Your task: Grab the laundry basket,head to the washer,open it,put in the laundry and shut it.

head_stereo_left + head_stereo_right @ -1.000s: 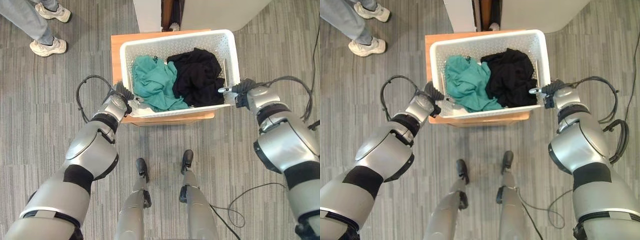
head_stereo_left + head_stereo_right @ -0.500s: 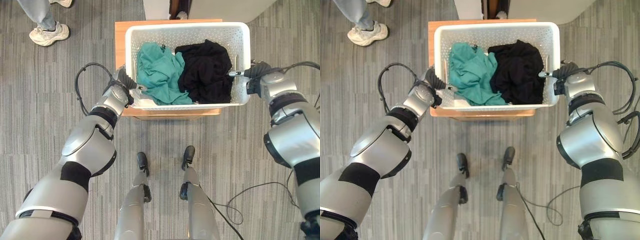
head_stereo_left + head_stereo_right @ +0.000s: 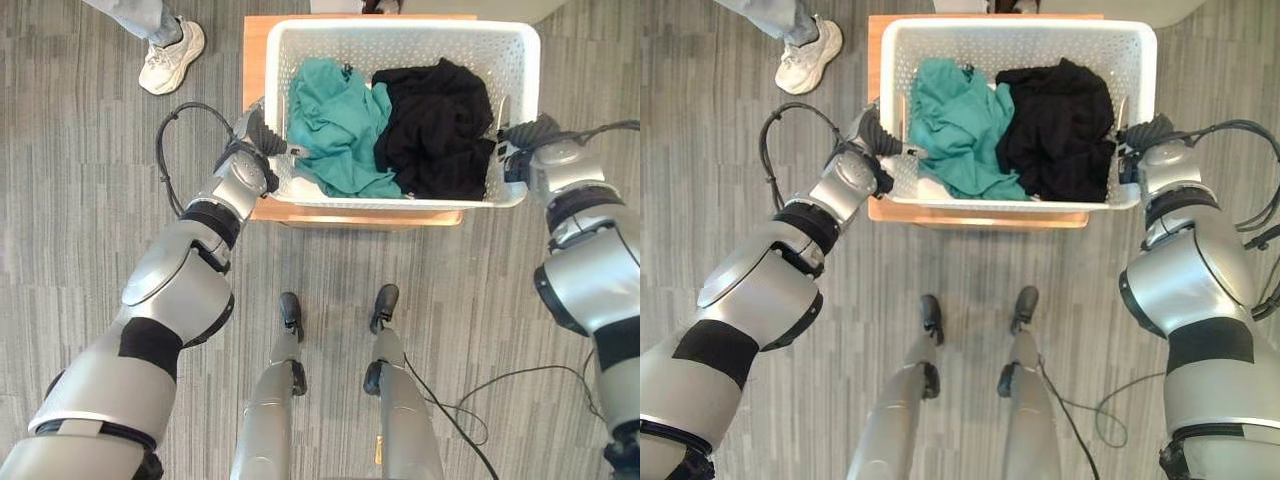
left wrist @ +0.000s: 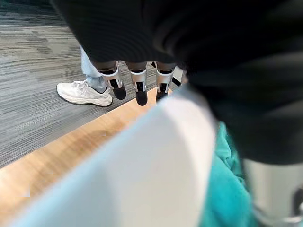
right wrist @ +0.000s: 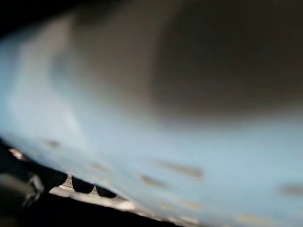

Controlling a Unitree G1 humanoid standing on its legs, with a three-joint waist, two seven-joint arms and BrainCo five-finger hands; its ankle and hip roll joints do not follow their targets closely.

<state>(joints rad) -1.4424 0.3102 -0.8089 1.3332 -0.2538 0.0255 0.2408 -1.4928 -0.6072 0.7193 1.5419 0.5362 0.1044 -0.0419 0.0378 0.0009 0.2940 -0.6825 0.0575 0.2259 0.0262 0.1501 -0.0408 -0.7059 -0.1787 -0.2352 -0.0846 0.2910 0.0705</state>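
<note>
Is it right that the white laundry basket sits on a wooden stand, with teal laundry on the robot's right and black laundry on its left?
Not quite. In the left eye view the teal laundry lies on the robot's left and the black laundry on its right. The white laundry basket does sit on the wooden stand.

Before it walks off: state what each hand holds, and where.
Both are at the white laundry basket: the left hand is still open at its left side rim, the right hand is closing on its right side rim.

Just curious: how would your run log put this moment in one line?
stage: grabbing | left hand, right hand: at laundry basket ends | basket on wooden stand
</note>
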